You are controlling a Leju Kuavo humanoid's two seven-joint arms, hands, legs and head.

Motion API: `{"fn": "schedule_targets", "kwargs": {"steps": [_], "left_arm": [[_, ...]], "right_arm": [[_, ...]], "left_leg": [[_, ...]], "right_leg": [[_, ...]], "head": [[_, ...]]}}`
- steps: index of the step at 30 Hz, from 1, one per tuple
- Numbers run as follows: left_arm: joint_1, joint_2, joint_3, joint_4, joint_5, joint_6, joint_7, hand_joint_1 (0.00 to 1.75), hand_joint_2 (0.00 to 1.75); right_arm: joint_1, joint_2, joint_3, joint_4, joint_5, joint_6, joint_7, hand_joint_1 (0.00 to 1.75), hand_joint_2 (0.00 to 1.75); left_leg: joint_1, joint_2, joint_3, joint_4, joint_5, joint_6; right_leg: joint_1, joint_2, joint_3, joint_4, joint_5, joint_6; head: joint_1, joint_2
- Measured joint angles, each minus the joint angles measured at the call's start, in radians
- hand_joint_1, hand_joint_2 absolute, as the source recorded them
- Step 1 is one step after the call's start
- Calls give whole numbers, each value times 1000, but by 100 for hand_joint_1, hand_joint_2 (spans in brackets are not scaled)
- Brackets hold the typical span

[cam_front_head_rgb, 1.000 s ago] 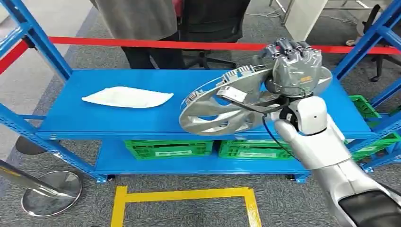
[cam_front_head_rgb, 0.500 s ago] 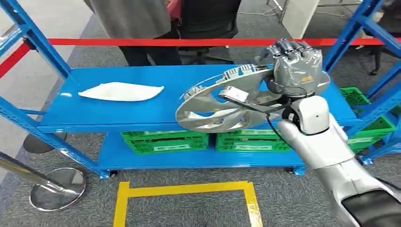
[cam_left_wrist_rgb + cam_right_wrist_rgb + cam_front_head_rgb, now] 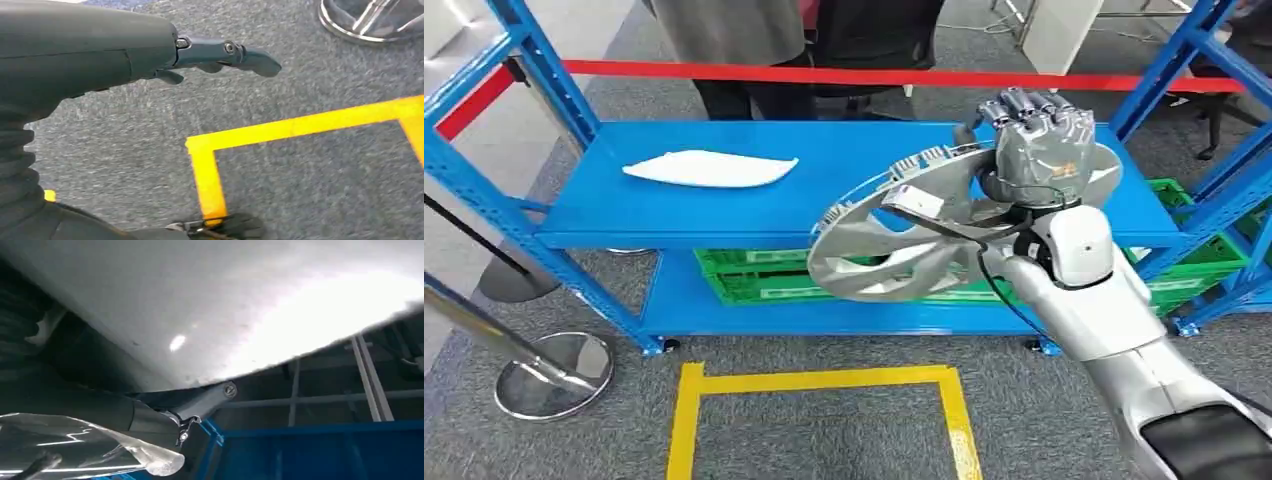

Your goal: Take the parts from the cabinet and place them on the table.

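Observation:
In the head view my right hand (image 3: 1036,140) grips the rim of a silver wheel cover (image 3: 894,245), which hangs tilted in front of the blue rack's top shelf (image 3: 724,215). A white flat part (image 3: 710,168) lies on that shelf at the left. The right wrist view is close up against the wheel cover's pale surface (image 3: 240,305), with dark fingers (image 3: 200,405) beneath it. My left hand (image 3: 100,55) hangs low over the grey carpet, fingers (image 3: 235,52) stretched out and holding nothing.
Green crates (image 3: 764,285) sit on the rack's lower shelf. A red barrier tape (image 3: 824,75) runs behind the rack, and a person (image 3: 724,40) stands beyond it. Yellow floor tape (image 3: 814,385) marks a square on the carpet. A chrome stanchion base (image 3: 549,375) stands at left.
The whole picture has shifted, so the camera has moved. The wheel cover stays in my right hand and now hangs a little lower against the rack.

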Motion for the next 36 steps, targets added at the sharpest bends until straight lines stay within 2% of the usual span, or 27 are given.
{"fn": "schedule_targets", "kwargs": {"steps": [1,2,3,4,6,8,11,12,13,14,15,16,17,18,19,21,22,23,25,27,28,29,31,32,33,34,36], "left_arm": [[0,-1,0,0,-1,0,0,0,175],[1,-1,0,0,-2,0,0,0,175],[1,-1,0,0,-2,0,0,0,175],[1,-1,0,0,-2,0,0,0,175],[0,-1,0,0,-2,0,0,0,175],[-1,-2,0,0,-2,0,0,0,175],[2,-2,0,0,-2,0,0,0,175],[2,0,0,0,-2,0,0,0,175],[3,0,0,0,-2,0,0,0,175],[3,0,0,0,-2,0,1,0,175],[4,0,0,0,-2,0,1,0,175],[4,0,0,0,-2,0,1,0,175],[3,0,0,0,-2,0,1,0,175],[2,0,0,0,-2,0,1,0,175],[2,0,0,0,-2,0,1,0,175],[2,0,0,0,-2,1,1,0,175],[1,0,0,0,-2,2,1,0,175],[-1,1,0,0,-2,2,1,0,175],[-2,0,0,0,-2,3,0,0,175],[2,0,0,0,-2,3,0,0,175],[2,0,0,0,-2,3,0,0,175],[1,1,1,0,-1,3,0,0,175],[0,2,1,0,-2,3,0,0,175],[0,0,1,0,-2,3,0,0,175],[0,0,1,0,-2,3,0,0,175],[0,0,1,0,-2,3,-1,0,175],[0,-1,1,0,-2,2,-2,0,175]], "right_arm": [[1,0,0,1,-2,2,0,175,175],[2,0,0,3,-8,3,-2,175,175],[3,0,0,4,-14,6,-2,175,175],[3,0,0,4,-20,7,-3,175,175],[2,0,0,4,-26,8,-5,175,175],[-1,0,0,3,-27,8,-6,175,175],[-2,0,0,3,-29,8,-6,175,175],[-1,0,1,4,-30,9,-7,175,175],[-4,0,2,3,-31,10,-8,175,175],[-5,1,2,3,-35,10,-8,175,175],[-5,0,2,3,-37,10,-8,175,175],[-5,0,2,3,-39,11,-8,175,175],[-5,1,2,3,-40,11,-8,175,175],[-4,0,3,3,-41,13,-8,175,175],[-4,0,3,3,-42,14,-8,175,175],[-4,0,3,3,-45,16,-9,175,175],[-4,0,3,3,-47,17,-9,175,175],[-5,0,3,3,-49,17,-9,175,175],[-8,-1,3,3,-51,18,-9,175,175],[-6,-1,4,3,-51,18,-10,175,175],[-4,-2,4,3,-53,18,-10,175,175],[-4,-2,5,4,-53,20,-10,175,175],[-4,-3,4,4,-55,21,-10,175,175],[-3,-3,5,4,-56,21,-10,175,175],[-2,-3,5,5,-58,22,-10,175,175],[-1,-3,5,5,-59,23,-11,175,175],[-1,-3,5,6,-59,23,-11,175,175]], "left_leg": [[-3,0,-14,1,10,1],[-5,0,-29,3,20,1],[-6,0,-43,5,29,1],[-7,0,-55,7,37,0],[-8,0,-77,13,52,-7],[-12,-1,-91,22,65,-17],[-7,-1,-100,15,96,-34],[-8,-3,-106,16,93,-39],[-7,-4,-116,35,52,-47],[-3,-4,-130,86,-7,-52],[1,-3,-146,160,-68,-59],[4,-3,-161,236,-110,-63],[5,-3,-169,299,-132,-67],[8,-3,-160,319,-123,-69],[11,-3,-133,300,-96,-70],[13,-3,-34,167,-37,-67],[13,-4,24,86,-32,-62],[8,-5,65,15,-61,-58],[1,-6,54,0,-54,-49],[0,-4,40,-11,-33,-32],[5,3,37,-16,-19,-25],[5,3,22,-17,-8,-14],[2,3,-5,-16,13,-8],[0,3,-19,-15,23,-8],[-1,4,-32,-14,33,-8],[-1,4,-46,-13,44,-10],[1,4,-70,-9,60,-16]], "right_leg": [[1,0,-19,75,-35,2],[1,0,-27,127,-44,2],[1,0,-15,131,-25,1],[2,0,15,101,9,0],[4,0,128,-52,70,-8],[11,0,221,-191,30,-14],[17,0,203,-188,42,-28],[5,-5,189,-198,58,-40],[8,-7,188,-196,68,-48],[7,-9,175,-196,78,-56],[8,-10,162,-195,90,-56],[8,-10,147,-193,101,-58],[8,-10,130,-190,112,-58],[8,-10,112,-187,122,-57],[8,-9,96,-184,132,-56],[7,-8,68,-177,148,-49],[7,-7,61,-174,155,-43],[11,-7,51,-173,163,-35],[6,-9,44,-180,187,-23],[4,-7,37,-191,209,-11],[0,-4,27,-183,181,-10],[2,-3,5,-140,117,-10],[2,-1,-29,16,1,-9],[3,-1,-39,82,-26,-7],[3,-1,-37,120,-21,-6],[3,-1,-16,116,10,-5],[2,-2,78,4,83,-6]], "head": [[-1,0],[0,0],[0,0],[0,0],[0,0],[-2,0],[-1,0],[0,0],[-3,0],[-7,0],[-9,0],[-8,0],[-9,0],[-10,0],[-8,0],[-10,0],[-9,0],[-9,0],[-5,0],[-5,0],[-7,0],[-2,0],[0,0],[1,0],[1,0],[2,0],[1,0]]}}
